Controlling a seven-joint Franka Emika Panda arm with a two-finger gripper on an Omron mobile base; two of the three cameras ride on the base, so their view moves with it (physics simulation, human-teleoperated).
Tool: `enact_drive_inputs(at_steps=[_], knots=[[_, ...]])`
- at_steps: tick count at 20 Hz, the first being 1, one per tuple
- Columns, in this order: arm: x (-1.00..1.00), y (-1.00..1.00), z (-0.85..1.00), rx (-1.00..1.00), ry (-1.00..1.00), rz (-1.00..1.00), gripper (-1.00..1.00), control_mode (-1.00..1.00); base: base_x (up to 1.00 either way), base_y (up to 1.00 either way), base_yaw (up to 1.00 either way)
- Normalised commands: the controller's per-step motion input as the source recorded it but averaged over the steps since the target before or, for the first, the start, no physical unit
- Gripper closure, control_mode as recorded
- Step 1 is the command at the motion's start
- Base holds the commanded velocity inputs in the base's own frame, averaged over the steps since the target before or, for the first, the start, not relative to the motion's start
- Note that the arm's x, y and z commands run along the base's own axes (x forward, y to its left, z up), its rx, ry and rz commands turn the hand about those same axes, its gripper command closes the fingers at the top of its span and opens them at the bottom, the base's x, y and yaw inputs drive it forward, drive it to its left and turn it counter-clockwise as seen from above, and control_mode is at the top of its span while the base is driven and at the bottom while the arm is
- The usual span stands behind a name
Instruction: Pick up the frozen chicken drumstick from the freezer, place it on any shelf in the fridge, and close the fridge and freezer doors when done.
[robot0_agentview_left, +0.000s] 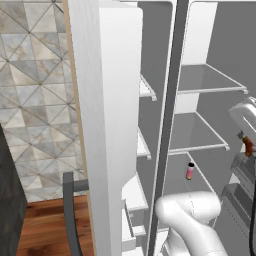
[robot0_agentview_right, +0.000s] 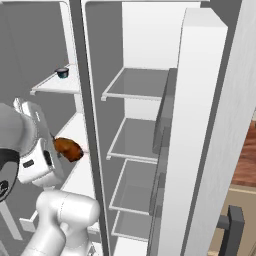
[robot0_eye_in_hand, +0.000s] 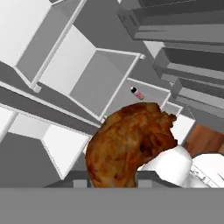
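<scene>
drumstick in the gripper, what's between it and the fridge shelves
The dark vertical divider between freezer and fridge, in the right base view: the frozen chicken drumstick hangs left of it and the fridge shelves lie right.

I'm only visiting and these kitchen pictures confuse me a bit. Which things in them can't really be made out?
- The drumstick in the left base view: only a sliver shows at the right edge, behind the arm.
- The small dark can on a freezer shelf: too small to read, right base view.
- The pink bottle: label too tiny, left base view.
</scene>
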Motion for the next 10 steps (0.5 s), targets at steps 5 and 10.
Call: enact_drive_inputs(at_steps=[5, 10], knots=[[0.92, -0.81, 0.02, 0.06, 0.0, 0.12, 1.0, -1.0, 0.0, 0.0, 0.0], [0.75, -0.31, 0.14, -0.08, 0.0, 0.07, 1.0, -1.0, 0.0, 0.0, 0.0]])
